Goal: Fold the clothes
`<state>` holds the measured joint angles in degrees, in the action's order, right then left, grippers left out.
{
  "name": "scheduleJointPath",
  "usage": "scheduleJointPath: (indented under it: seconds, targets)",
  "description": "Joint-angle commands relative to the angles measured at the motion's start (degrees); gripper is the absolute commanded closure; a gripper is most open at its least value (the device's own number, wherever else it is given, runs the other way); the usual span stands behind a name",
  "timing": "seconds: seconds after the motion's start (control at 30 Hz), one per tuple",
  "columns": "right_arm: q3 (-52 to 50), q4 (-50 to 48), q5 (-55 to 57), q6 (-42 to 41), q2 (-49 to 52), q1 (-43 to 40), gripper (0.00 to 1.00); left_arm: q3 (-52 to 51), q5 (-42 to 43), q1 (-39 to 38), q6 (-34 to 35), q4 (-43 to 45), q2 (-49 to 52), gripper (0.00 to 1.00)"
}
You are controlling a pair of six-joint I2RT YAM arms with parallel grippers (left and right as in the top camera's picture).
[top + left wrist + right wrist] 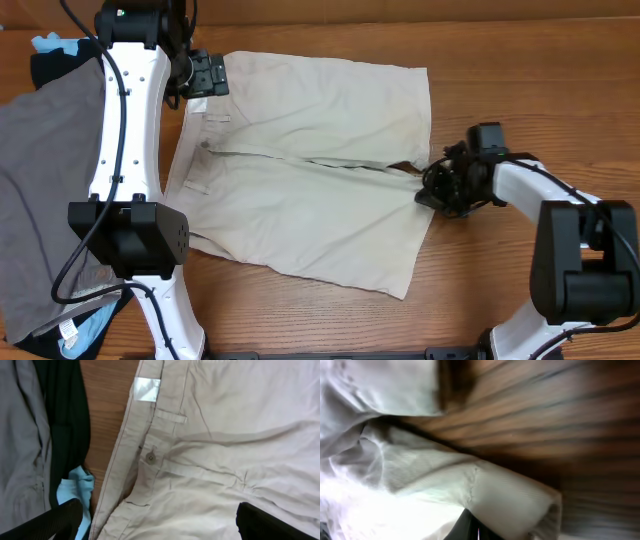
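Note:
The khaki shorts [300, 190] lie spread flat on the wooden table, waistband to the left, leg hems to the right. My left gripper [205, 75] hovers open and empty over the waistband's far end. In the left wrist view the left gripper [160, 515] has its fingers wide apart above the shorts [225, 460], near the button [150, 458] and the white label [147, 389]. My right gripper [435, 185] is at the shorts' right edge, between the two legs. In the right wrist view the right gripper [480, 527] is shut on a fold of the shorts [395, 485].
A grey garment [40, 170] lies at the table's left, also in the left wrist view [20, 435]. A black garment [65, 425] and a light-blue one [72, 492] lie beside it, next to the waistband. Bare wood [520, 80] shows at the right.

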<state>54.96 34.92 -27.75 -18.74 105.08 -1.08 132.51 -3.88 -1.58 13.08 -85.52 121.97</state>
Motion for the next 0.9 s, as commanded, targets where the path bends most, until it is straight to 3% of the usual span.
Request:
scheduleJointPath:
  seconds: [0.0,0.47,0.67,0.87]
  targets:
    - [-0.52,-0.07,7.8,2.84,2.43,-3.52,0.96,1.18,2.32,-0.96,-1.33,-0.57,-0.57,0.0]
    - [2.43,-0.57,6.62,5.57,2.43,-11.58,0.96,1.18,2.4,-4.42,-3.28,-0.28,-0.57,0.0]
    - [8.07,5.92,4.96,7.08,1.95,-12.17,0.96,2.27,2.36,-4.5,-3.89,0.24,-0.59,0.0]
    - [19.1,19.93,4.94,8.24,-4.76,-11.98,0.79,11.56,-0.42,-4.44,-3.8,-5.79,-1.27,0.0]
